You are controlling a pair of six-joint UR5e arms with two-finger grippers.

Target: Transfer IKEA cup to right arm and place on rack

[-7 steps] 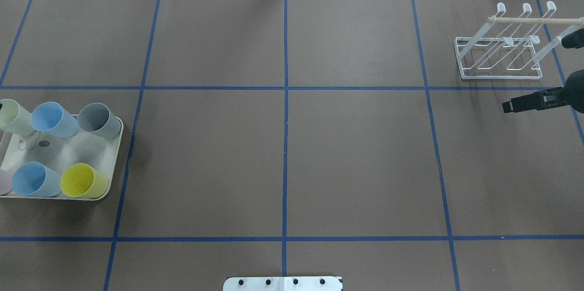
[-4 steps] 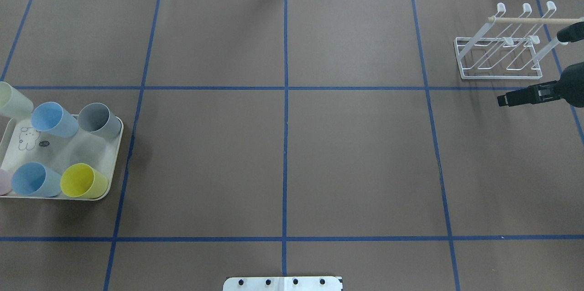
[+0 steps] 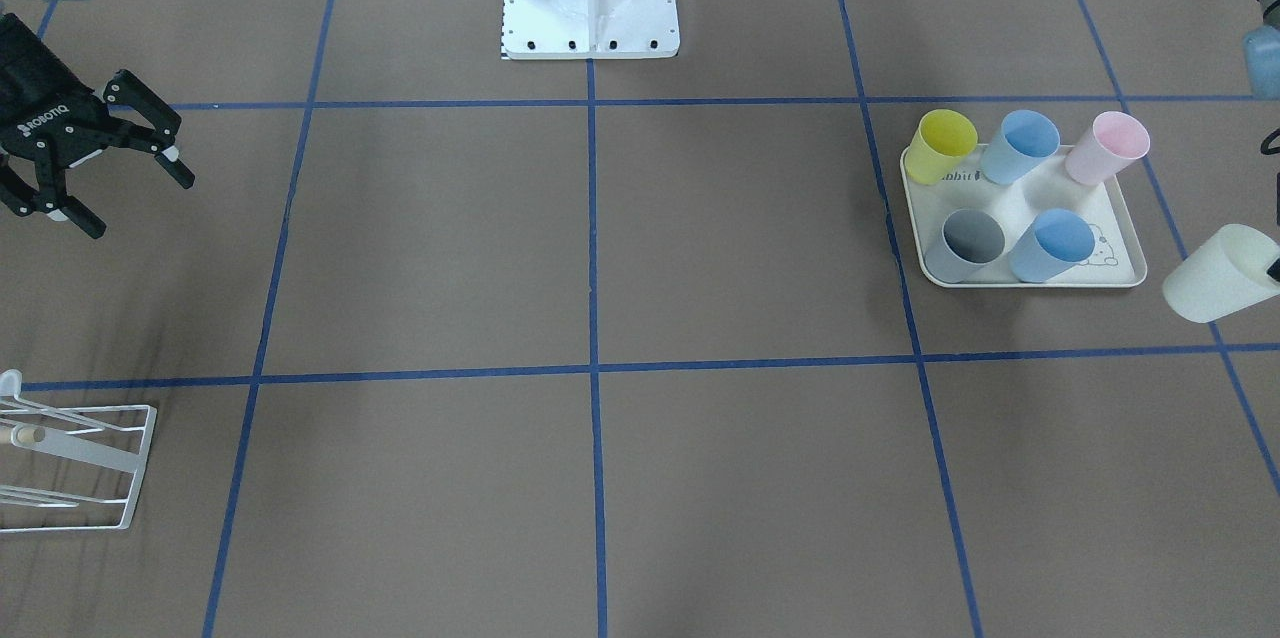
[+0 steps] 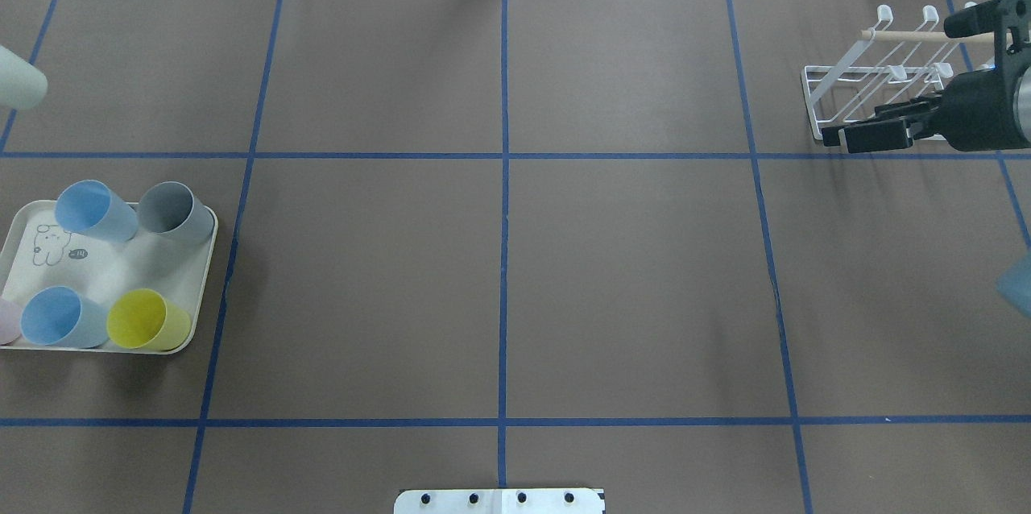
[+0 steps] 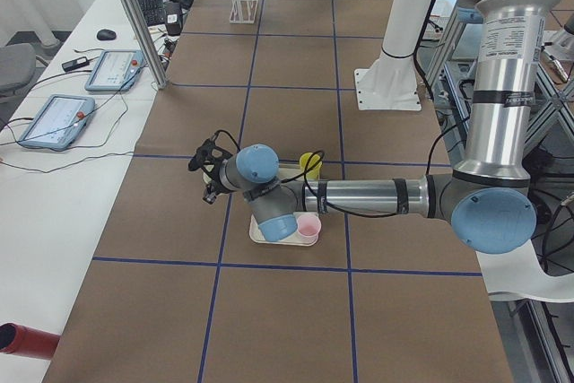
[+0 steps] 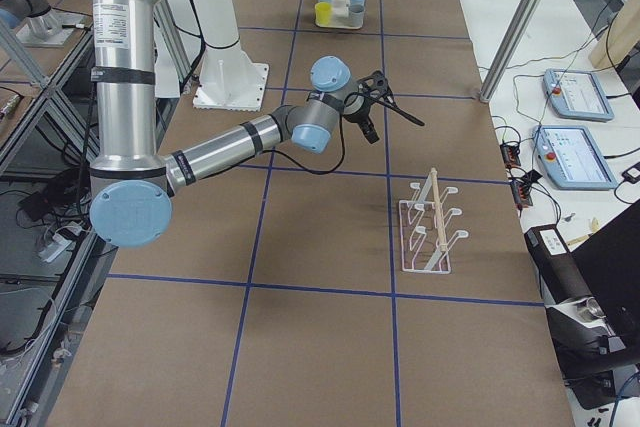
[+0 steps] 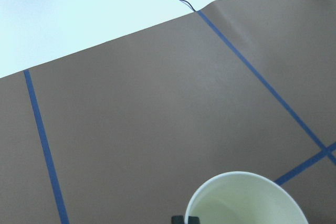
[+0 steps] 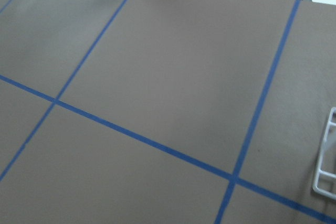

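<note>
Right gripper (image 3: 140,205) hovers above the table, its two fingers spread wide, holding and touching nothing; the white wire rack (image 6: 436,217) stands near it at the table's right end. Left gripper (image 7: 185,219) is mostly out of sight but seems to pinch the wall of the pale cream IKEA cup (image 3: 1215,273), held tilted in the air just beside the tray (image 3: 1040,285); the tray holds a yellow cup (image 3: 945,146), a pink cup (image 3: 1105,146), a grey cup (image 3: 965,245) and two blue cups (image 3: 1020,146).

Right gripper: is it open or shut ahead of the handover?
Open. In the front-facing view the right gripper has its fingers spread wide apart, with nothing between them.
</note>
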